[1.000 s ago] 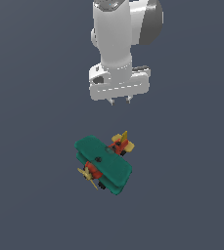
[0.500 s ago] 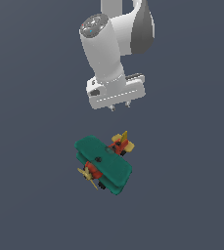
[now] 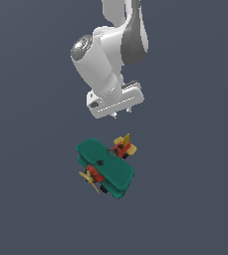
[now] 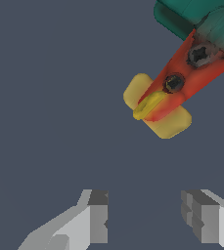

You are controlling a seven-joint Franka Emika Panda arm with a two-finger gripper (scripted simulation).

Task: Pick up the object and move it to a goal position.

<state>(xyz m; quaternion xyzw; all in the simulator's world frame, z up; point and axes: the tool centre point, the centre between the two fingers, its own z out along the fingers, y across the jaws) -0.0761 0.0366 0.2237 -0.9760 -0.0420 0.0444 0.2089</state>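
1. We see the fingers spread wide in the wrist view, with bare grey bench showing in the gap between them.
2. One finger pad and the other stand well apart; nothing is held, nothing touched.
3. The toy biplane lies on the bench, below the arm's hand in the exterior view and apart from it.
4. In the exterior view only short finger tips poke out under the white hand body; their spread is hard to read there, so we go by the wrist view.
5. The plane's teal-green wings are stacked one over the other, running diagonally across the frame.
6. Its yellow propeller points toward the exterior view's lower left; the yellow tail points to the upper right, nearest the hand.
7. The wrist view shows the red rear body and the yellow tail ahead of the fingers, off to one side of the gap, not between them.
8. The teal wing is only partly in that frame.
9. Black wheels sit under the lower wing edge, small.
10. The arm is tilted, not straight down.
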